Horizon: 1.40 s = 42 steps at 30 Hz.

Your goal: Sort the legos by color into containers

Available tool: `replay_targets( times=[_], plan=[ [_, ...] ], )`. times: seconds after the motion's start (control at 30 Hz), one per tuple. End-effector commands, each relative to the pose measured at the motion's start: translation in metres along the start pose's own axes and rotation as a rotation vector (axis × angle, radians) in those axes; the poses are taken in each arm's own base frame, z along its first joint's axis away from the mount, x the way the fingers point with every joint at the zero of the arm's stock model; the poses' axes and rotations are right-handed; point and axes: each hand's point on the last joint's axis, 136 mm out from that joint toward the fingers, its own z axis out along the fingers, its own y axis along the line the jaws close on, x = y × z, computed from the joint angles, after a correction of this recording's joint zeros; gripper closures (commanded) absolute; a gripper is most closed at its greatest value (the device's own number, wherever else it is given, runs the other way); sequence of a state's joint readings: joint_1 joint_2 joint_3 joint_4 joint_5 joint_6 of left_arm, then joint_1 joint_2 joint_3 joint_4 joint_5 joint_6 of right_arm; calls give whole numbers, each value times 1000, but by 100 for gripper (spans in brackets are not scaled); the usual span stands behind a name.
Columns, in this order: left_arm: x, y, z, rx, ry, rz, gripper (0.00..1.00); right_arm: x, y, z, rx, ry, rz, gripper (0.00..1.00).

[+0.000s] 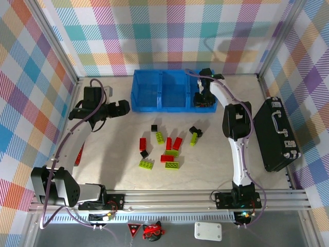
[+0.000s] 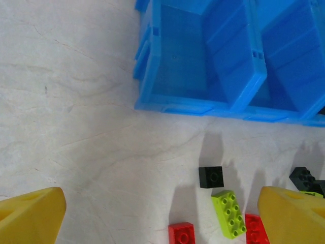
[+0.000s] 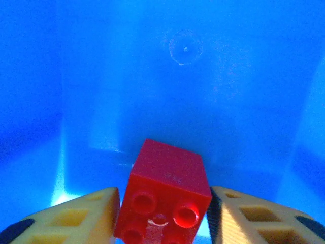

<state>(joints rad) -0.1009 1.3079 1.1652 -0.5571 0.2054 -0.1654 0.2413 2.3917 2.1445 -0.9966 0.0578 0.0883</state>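
We've got the right gripper (image 1: pixel 202 96) dipped into the right compartment of the blue bin (image 1: pixel 154 108), with a red brick (image 3: pixel 165 188) between its fingers. Can't tell if it's pinched or loose. The left gripper (image 1: pixel 123 107) is spread wide, left of the bin. We see other legos (image 1: pixel 165 149) scattered on the table (image 1: pixel 113 164), and plaid walls (image 1: pixel 169 31).

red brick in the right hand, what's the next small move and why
Probably open the right hand wider so the red brick drops. The brick sits between the fingers, already down inside the bin, with blue walls all round and bare blue floor beneath it, so letting go here should land it in that compartment.
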Motion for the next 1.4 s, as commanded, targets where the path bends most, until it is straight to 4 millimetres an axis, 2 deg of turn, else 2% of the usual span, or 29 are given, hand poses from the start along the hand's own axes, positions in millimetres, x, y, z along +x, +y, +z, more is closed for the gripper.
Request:
replay_targets(
  times=[0.0, 0.13, 0.27, 0.37, 0.5, 0.63, 0.73, 0.93, 1.07, 1.17, 1.37],
  plan=[
    [20, -4, -2, -6, 99, -79, 4, -18, -2, -58, 10, -109, -18, 46],
    [41, -9, 10, -80, 169, -47, 4, -13, 3, -87, -16, -140, -4, 44],
    [61, -22, 19, -131, 219, 0, 4, 3, 16, -118, -97, -190, 26, 43],
    [74, -35, 31, -118, 245, 0, 4, 23, 27, -134, -171, -220, 49, 42],
    [93, -51, 47, -108, 305, 18, 5, 64, 36, -143, -233, -205, 73, 42],
    [117, -56, 62, -144, 389, 13, 5, 105, 38, -142, -281, -197, 115, 41],
    [133, -54, 70, -177, 423, 4, 6, 136, 41, -131, -325, -158, 151, 42],
    [154, -41, 73, -229, 468, -1, 12, 181, 45, -112, -355, -86, 194, 43],
    [167, -31, 78, -261, 489, -3, 15, 196, 45, -103, -344, -61, 192, 44],
    [177, -24, 85, -291, 517, 0, 22, 204, 45, -98, -341, -43, 190, 44],
    [186, -26, 96, -288, 544, 7, 33, 213, 46, -98, -338, -38, 196, 44]
  ],
)
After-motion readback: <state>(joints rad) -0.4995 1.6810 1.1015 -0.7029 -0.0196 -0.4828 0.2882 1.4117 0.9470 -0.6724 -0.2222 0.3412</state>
